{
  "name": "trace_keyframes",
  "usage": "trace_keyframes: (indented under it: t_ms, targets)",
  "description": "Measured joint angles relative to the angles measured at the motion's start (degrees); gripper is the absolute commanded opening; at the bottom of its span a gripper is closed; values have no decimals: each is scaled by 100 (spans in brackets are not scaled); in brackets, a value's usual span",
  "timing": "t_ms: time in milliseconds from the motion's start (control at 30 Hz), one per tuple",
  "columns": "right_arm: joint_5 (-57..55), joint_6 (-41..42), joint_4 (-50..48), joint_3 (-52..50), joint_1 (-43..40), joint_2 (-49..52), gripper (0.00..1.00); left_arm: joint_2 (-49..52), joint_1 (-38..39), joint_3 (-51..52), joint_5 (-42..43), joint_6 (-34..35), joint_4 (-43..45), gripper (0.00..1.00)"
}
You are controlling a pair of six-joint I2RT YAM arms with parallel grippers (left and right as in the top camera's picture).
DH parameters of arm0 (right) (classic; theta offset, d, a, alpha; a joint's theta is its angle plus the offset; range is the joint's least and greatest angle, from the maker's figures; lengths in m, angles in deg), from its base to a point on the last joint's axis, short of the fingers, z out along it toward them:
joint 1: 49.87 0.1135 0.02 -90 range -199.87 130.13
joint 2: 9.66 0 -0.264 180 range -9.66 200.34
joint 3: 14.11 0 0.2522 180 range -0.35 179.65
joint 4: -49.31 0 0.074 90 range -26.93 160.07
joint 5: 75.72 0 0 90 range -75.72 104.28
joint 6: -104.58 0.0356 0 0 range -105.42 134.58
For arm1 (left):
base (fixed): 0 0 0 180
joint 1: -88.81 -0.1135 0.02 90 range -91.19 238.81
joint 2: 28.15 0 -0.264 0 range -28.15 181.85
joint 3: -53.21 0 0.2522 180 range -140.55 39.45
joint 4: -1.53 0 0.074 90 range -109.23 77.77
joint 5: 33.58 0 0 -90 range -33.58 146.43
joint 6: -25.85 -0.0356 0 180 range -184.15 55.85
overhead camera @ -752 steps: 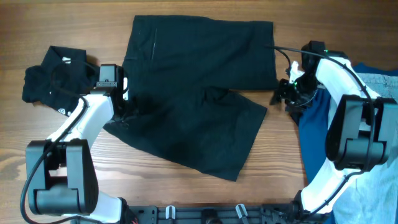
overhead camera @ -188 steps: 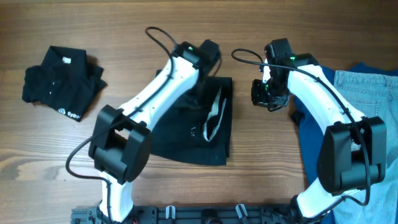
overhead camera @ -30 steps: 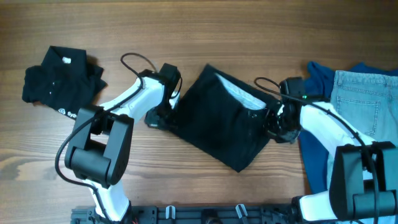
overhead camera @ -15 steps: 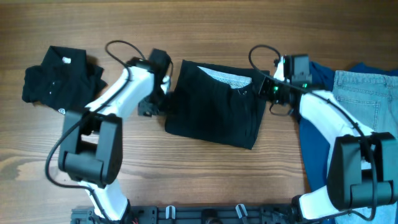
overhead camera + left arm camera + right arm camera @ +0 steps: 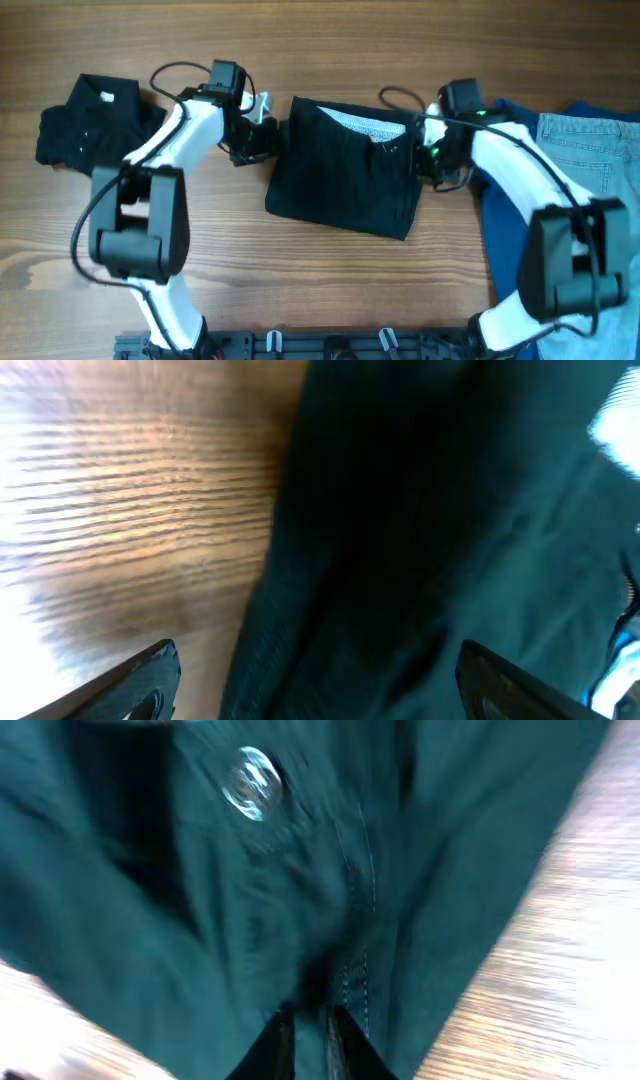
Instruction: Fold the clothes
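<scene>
We see the black shorts (image 5: 345, 170) lying folded mid-table (image 5: 300, 290), pale waistband lining showing at their far edge, w/ the black printed shirt (image 5: 90, 120) well off their left side and the blue top (image 5: 505, 250) & jeans (image 5: 590, 150) off their right. The left gripper (image 5: 262, 138) sits just beside the shorts' left edge, fingers (image 5: 140, 675) spread wide w/ nothing btwn them. The right gripper (image 5: 312, 1032) is at the shorts' right edge near the button (image 5: 250, 780), fingers pressed together on a ridge of the black fabric.

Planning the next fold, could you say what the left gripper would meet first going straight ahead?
Probably the black shorts' near edge, directly ahead of the left gripper; height above it is unclear.
</scene>
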Motion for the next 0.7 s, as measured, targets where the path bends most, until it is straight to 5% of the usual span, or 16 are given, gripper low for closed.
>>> trace_keyframes:
  t_ms: [200, 300, 567, 667, 700]
  targets:
    - [28, -85, -153, -61, 90, 476, 6, 223, 7, -74, 214, 63, 256, 85]
    - [42, -85, -166, -61, 90, 511, 6, 328, 85, -144, 302, 173, 444, 75]
    - [39, -105, -146, -61, 90, 511, 6, 649, 645, -286, 555, 444, 778, 33]
    - [39, -105, -140, -61, 90, 511, 6, 741, 629, -264, 776, 584, 929, 4]
    - [35, -105, -125, -61, 90, 511, 4, 789, 640, -251, 868, 623, 970, 4]
